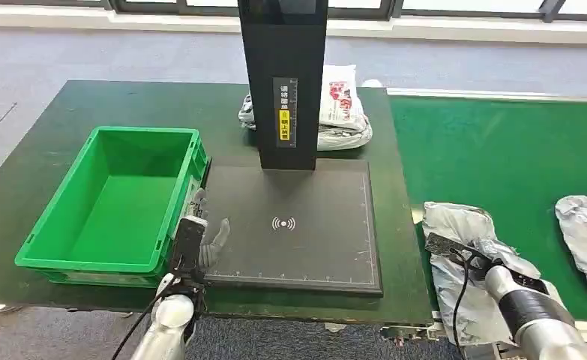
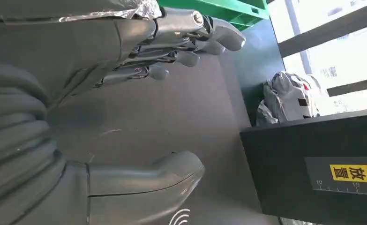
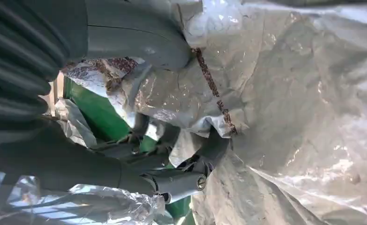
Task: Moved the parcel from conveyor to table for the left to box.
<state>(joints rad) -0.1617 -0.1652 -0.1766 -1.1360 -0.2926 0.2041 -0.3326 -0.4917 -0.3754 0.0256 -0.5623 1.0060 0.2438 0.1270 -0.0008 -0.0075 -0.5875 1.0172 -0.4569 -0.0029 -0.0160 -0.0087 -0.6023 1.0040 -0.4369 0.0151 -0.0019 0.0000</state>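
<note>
Already the right robot hand (image 1: 455, 251) grips the silver parcel (image 1: 459, 281) on the green conveyor (image 1: 500, 157) at lower right, while the left robot hand (image 1: 200, 240), open-fingered, waits beside the green box (image 1: 43, 251) at lower left.

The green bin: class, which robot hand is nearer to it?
Left. The left robot hand hangs open just beside the green bin, over the black pad's edge. The right robot hand grips a grey parcel on the conveyor.

crate (image 1: 118, 199) left of scanner pad (image 1: 297, 225), conveyor (image 1: 500, 150) right
</note>
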